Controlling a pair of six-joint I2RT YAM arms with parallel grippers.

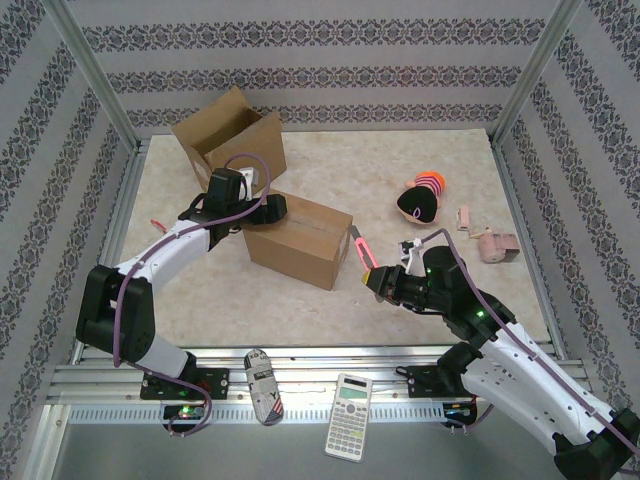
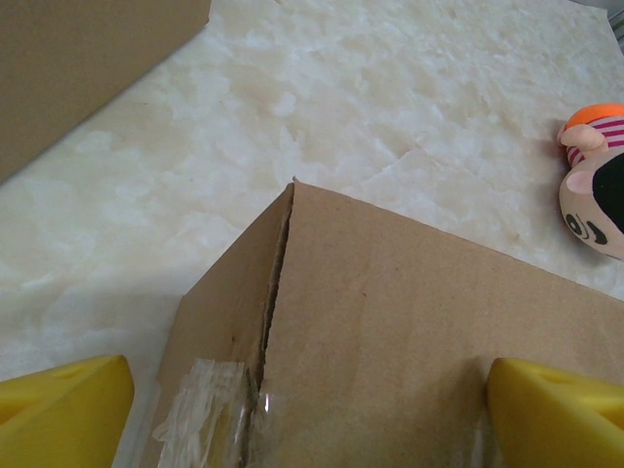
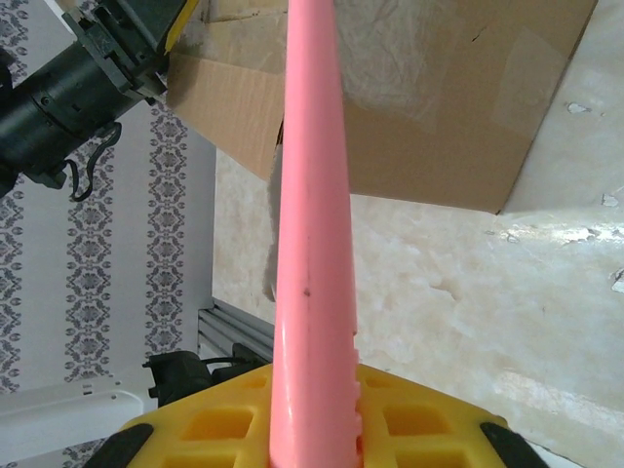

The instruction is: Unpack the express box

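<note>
While the left gripper (image 1: 264,208) rests over the upper left end of the closed box (image 1: 300,240) at the centre of the top view, its jaws stand wide. In the left wrist view its yellow fingers (image 2: 60,409) sit at the bottom corners of the frame, with the box (image 2: 409,322) between them. A seam (image 2: 274,283) runs up the box to a corner, and clear tape (image 2: 200,414) covers the seam's lower end. Whether the fingers touch the cardboard cannot be told.

The right gripper (image 1: 373,279), just right of the box and below centre in the top view, is clamped on a pink cutter (image 1: 357,247). The cutter points up the frame along the box's right end, just beside it. In the right wrist view the cutter (image 3: 312,224) rises from between the yellow fingers (image 3: 224,429) up the middle of the frame, and the box (image 3: 429,107) fills the upper right. The left gripper (image 3: 117,49) shows dark at the upper left.

An open box (image 1: 228,135) stands at the upper left of the table (image 1: 420,310). A plush toy (image 1: 421,198) lies right of centre, and a calculator (image 1: 350,402) sits on the rail at the bottom.
</note>
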